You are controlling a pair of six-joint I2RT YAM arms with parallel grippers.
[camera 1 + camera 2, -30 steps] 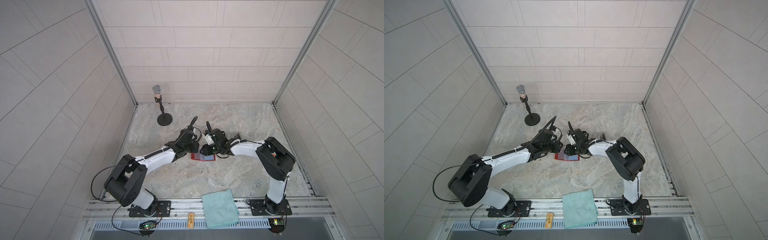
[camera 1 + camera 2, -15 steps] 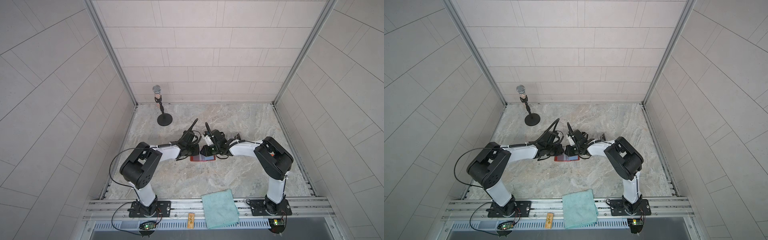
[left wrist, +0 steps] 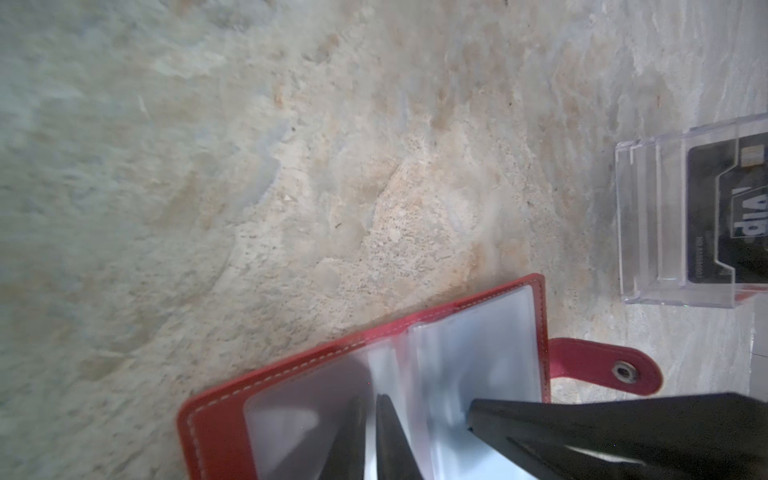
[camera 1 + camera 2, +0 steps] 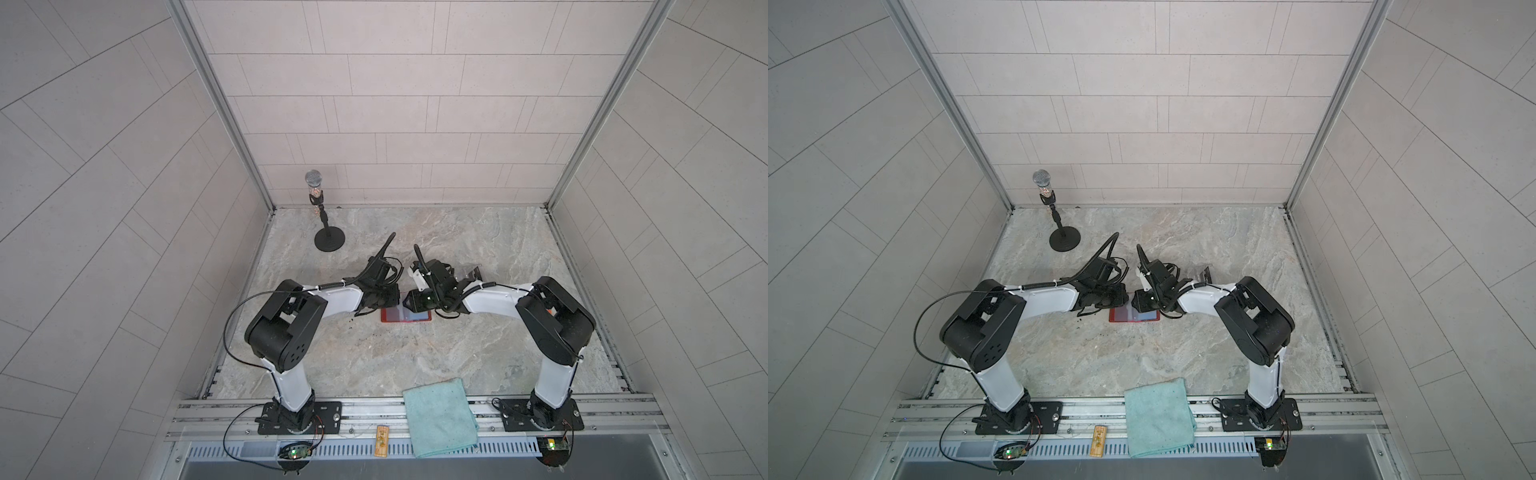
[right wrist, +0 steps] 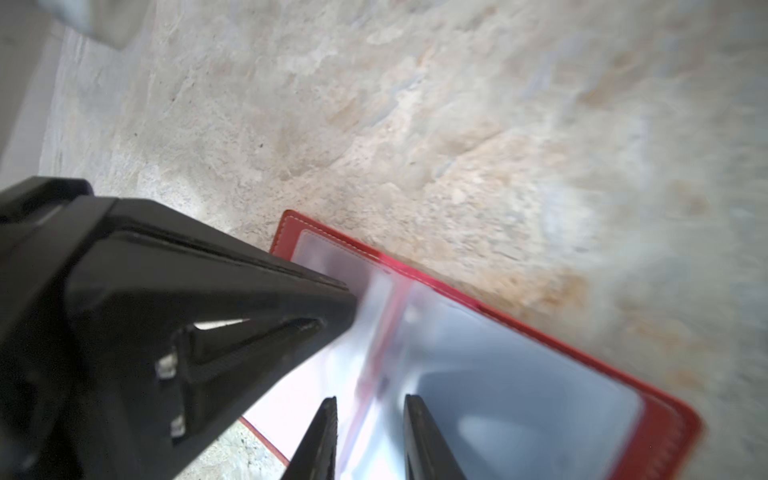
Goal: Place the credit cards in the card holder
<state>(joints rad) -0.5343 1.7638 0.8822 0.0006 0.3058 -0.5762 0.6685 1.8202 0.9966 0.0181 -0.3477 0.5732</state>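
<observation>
your left arm has folded its elbow up and in over the last second. its tip stayed at the red wallet, which lies open and flat on the table at the centre of both top views and has not shifted. the left gripper has drawn its jaws together. in the wrist views they look pinched on a clear sleeve near the fold, though blur keeps me from being sure. the right gripper is down at the same spot from the other side. its jaws are apart with a sleeve edge standing between them, gripping nothing.

neither gripper has a card. the black card sits in the clear box, just right of centre in the top views, behind the right arm and apart from the wallet. a bluish patch in the wallet's right half may be a card already in; i can't tell.

so i'd judge you are opening a pocket, not loading yet. the left pinch looks meant to hold a sleeve open while the right goes for the black card. thin plastic like that may slip free.
</observation>
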